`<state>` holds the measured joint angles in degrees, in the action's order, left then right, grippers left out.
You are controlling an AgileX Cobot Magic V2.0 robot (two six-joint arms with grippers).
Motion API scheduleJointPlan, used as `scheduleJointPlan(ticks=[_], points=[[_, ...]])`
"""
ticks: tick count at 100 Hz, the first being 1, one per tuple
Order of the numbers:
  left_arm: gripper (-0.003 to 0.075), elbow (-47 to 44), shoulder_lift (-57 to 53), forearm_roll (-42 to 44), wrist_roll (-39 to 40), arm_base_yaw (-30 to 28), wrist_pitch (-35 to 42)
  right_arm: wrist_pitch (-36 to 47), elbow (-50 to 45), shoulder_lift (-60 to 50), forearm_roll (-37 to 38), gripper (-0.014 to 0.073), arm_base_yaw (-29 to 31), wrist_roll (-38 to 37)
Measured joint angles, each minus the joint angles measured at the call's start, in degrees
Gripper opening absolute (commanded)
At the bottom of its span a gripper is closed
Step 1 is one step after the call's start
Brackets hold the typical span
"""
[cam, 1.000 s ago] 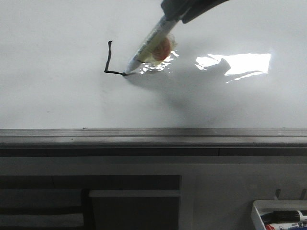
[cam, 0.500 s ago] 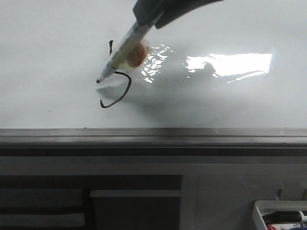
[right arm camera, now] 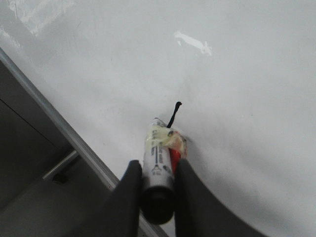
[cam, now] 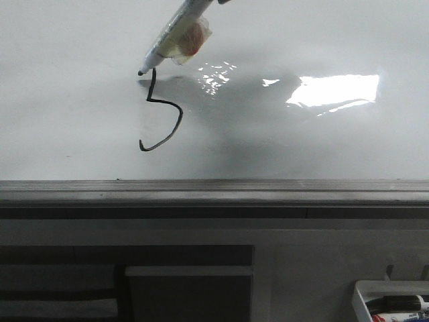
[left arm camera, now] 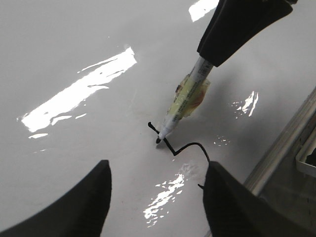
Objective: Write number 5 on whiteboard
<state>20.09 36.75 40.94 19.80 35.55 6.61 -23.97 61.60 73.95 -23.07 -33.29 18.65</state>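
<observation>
The whiteboard (cam: 301, 147) lies flat, glossy with glare. On it is a black stroke, the number 5 (cam: 175, 121), showing a vertical stroke and a curved belly; it also shows in the left wrist view (left arm camera: 190, 145). My right gripper (right arm camera: 157, 165) is shut on a white marker (cam: 175, 32) wrapped in yellowish tape with a red patch. The marker's tip (cam: 141, 72) is at the top end of the vertical stroke, just left of it. I cannot tell if it touches the board. My left gripper (left arm camera: 155, 170) is open and empty, hovering over the board beside the digit.
A grey metal rail (cam: 214, 191) runs along the board's near edge. A small white tray (cam: 362, 298) holding markers sits at the lower right, below the rail. Grey panels lie below the rail at the left.
The marker drew the curved belly below the vertical stroke, then moved left and up the board to the top of the vertical stroke. The right gripper has risen almost out of the front view.
</observation>
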Motion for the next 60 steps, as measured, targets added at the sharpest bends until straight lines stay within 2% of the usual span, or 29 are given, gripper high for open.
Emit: scheduleJointPlan(ticks=[60], points=[[0.0386, 0.0, 0.0, 0.0, 0.0, 0.0, 0.0, -1.03, 0.09, 0.14, -0.66, -0.006, 3.82, -0.13]])
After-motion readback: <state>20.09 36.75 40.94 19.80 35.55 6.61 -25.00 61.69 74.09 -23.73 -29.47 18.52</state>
